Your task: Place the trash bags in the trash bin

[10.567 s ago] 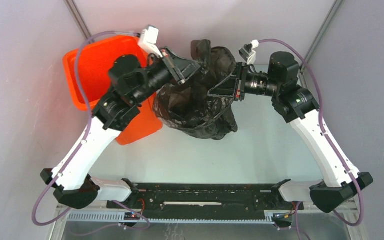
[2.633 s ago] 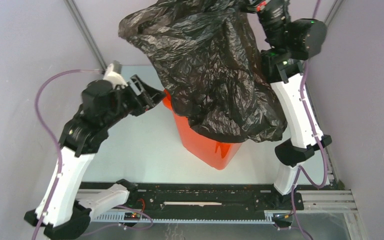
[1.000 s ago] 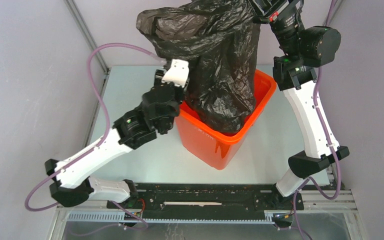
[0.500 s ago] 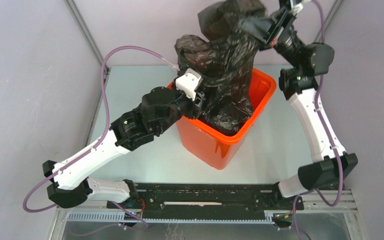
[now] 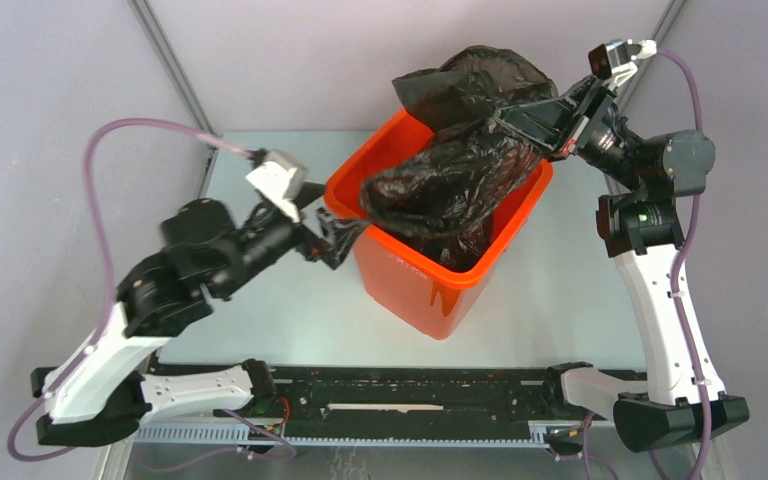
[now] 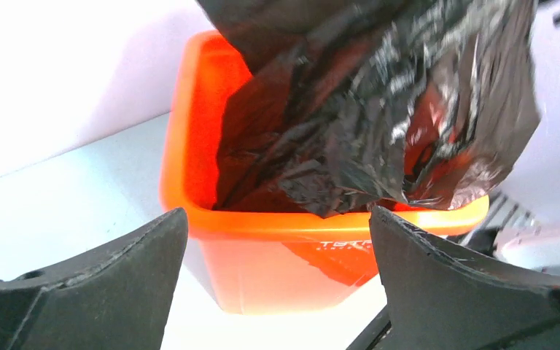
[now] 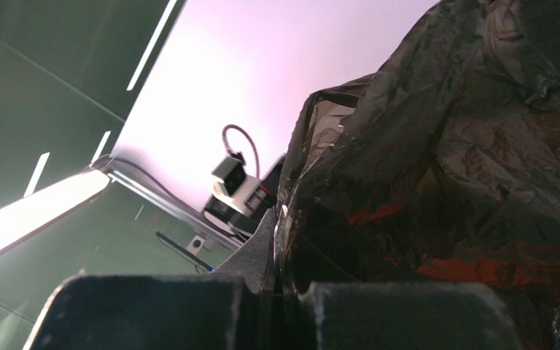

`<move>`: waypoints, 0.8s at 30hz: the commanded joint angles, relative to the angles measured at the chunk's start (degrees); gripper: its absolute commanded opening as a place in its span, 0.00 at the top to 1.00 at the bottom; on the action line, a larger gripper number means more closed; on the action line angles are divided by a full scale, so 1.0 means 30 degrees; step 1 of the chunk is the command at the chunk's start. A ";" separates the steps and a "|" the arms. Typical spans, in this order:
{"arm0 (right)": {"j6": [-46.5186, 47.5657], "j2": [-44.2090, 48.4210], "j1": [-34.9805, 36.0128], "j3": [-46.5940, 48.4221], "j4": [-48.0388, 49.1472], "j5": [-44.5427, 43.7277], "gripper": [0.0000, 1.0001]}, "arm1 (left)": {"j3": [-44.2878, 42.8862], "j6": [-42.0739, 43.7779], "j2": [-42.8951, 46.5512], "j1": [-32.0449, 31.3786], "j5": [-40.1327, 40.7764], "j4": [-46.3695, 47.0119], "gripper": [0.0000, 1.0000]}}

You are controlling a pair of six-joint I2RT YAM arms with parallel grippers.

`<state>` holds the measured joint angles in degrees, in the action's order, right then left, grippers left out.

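The orange trash bin stands mid-table. The black trash bag lies bunched inside it, its top billowing over the far rim. My right gripper is shut on the bag's upper edge above the bin's far right corner. In the right wrist view the gripper pinches a fold of the bag. My left gripper stands open just outside the bin's left wall, holding nothing. In the left wrist view the gripper frames the bin, with the bag hanging into it.
Grey booth walls close in on the left, right and back. The black rail with both arm bases runs along the near edge. The left arm's purple cable loops over the table's left side.
My left gripper has opened, let go of the bag and drawn back left out of the bin. My right gripper has risen, and the bag has sunk deeper into the bin.
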<state>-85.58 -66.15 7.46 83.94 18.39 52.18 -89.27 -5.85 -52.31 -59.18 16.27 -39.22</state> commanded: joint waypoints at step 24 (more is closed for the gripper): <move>0.2633 0.0710 0.1614 -0.0463 -1.0335 -0.2338 1.00 | -1.2663 -0.6378 -1.2386 0.3900 -1.1809 -0.2312 0.19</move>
<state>-76.03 -66.32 11.99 82.39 -13.23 45.43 -120.90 -29.45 -90.37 -44.31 -18.81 -44.12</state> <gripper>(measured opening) 0.006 0.803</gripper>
